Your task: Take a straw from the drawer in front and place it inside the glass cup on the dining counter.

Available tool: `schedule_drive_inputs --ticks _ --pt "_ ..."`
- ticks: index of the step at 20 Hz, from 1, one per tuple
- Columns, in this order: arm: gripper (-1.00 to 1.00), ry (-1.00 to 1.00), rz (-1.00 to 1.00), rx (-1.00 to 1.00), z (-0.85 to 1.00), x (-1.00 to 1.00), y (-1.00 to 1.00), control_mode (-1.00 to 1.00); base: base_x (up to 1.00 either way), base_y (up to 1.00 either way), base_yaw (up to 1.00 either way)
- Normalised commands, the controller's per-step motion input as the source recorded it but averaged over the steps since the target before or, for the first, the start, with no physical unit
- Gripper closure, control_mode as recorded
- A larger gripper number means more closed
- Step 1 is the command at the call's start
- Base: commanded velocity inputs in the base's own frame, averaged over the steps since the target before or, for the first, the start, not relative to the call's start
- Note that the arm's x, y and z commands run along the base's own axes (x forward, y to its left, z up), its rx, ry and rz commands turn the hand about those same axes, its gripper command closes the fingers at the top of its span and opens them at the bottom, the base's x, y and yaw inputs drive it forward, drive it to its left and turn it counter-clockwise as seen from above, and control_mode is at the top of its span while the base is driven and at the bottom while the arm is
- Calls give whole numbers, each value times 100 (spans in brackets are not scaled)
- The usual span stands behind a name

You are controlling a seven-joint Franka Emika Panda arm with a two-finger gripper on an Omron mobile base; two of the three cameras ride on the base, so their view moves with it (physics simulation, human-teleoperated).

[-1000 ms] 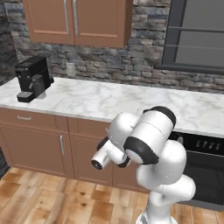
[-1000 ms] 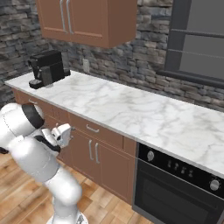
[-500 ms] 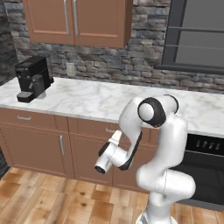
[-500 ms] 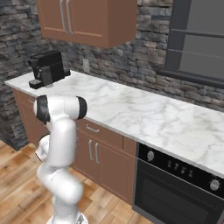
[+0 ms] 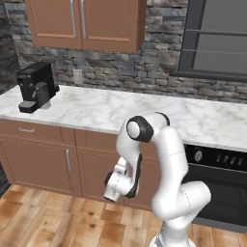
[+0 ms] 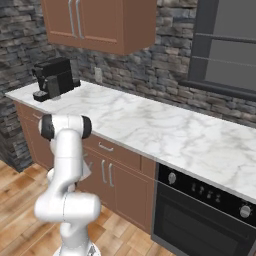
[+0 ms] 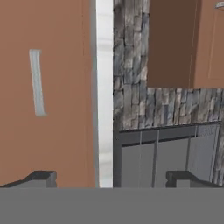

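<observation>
White arm w/ dark joints folded low in front of the brown wooden cabinet run; its two-finger gripper (image 7: 112, 179) sits below the edge of the white grey-veined marble surface (image 5: 120, 108), close to the cabinet fronts. Jaws spread wide, nothing between them; in the hand view one dark tip (image 7: 40, 176) rises at bottom left, the other at bottom right, well apart.

Wide shallow brown wooden drawer (image 7: 46, 92) w/ small silver bar handle (image 7: 37, 82) is right ahead of the hand, shut. Hand view is rolled, so the handle reads as a vertical strip and the marble edge as a pale vertical band beside the drawer front. In the right base view the same drawer (image 6: 112, 150) lies just under the marble, right of the arm.

Black coffee machine (image 5: 36, 87) stands at the far left of the surface, against the grey stone wall (image 5: 120, 72). Brown wall cabinets (image 5: 87, 24) hang above it. Black oven (image 6: 200, 215) is built in under the surface, right of the drawer. Wood plank floor (image 5: 43, 222) below.
</observation>
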Motion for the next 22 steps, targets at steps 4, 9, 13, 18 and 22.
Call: schedule_drive_inputs --ticks 4,9,13,18,22 --pt "-100 2 0 -1 0 37 0 -100 0 0 0" --pt "-100 7 0 0 0 29 0 -100 0 0 0" --pt "-100 11 0 0 0 39 0 -100 0 0 0" --pt "-100 12 0 0 0 47 0 -100 0 0 0" --pt "-100 10 0 0 0 43 0 -100 0 0 0"
